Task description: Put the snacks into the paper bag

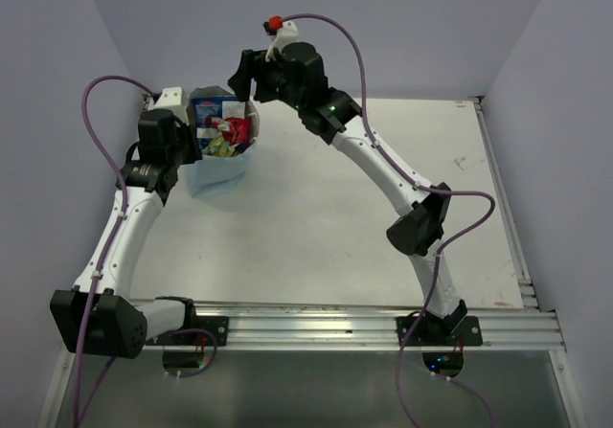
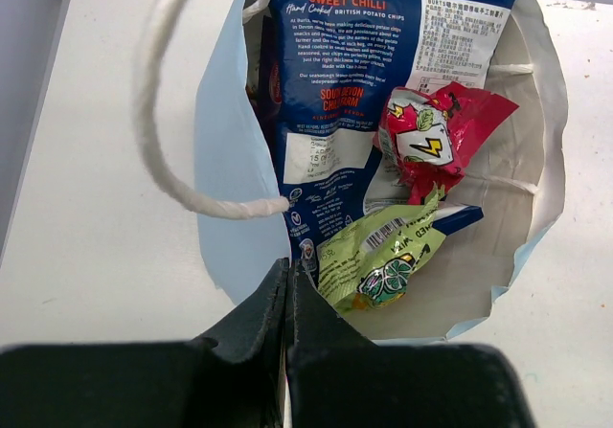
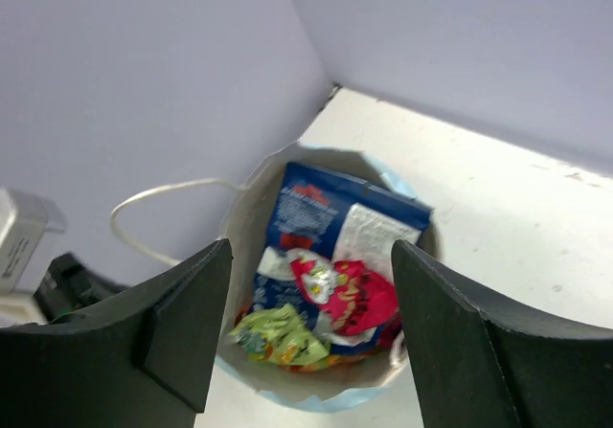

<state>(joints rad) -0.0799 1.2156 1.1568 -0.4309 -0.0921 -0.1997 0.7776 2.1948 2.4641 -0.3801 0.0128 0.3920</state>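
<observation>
On the left, your left gripper is pinched closed on the left wall of the paper bag, holding its mouth wide. If that pinch slips or drags sideways, the thin paper could fold inward or the bag could tip over on the table. The white cord handle loops loose just beside those fingers and could snag them as you pull away. Inside the bag, the blue-and-white packet stands tall, with the red packet and the green-yellow packet lying against it. They look piled high, so a jolt could spill them. To the right, your right gripper hangs above the bag's mouth, jaws spread and empty; coming down from there could catch the rim and crush it
</observation>
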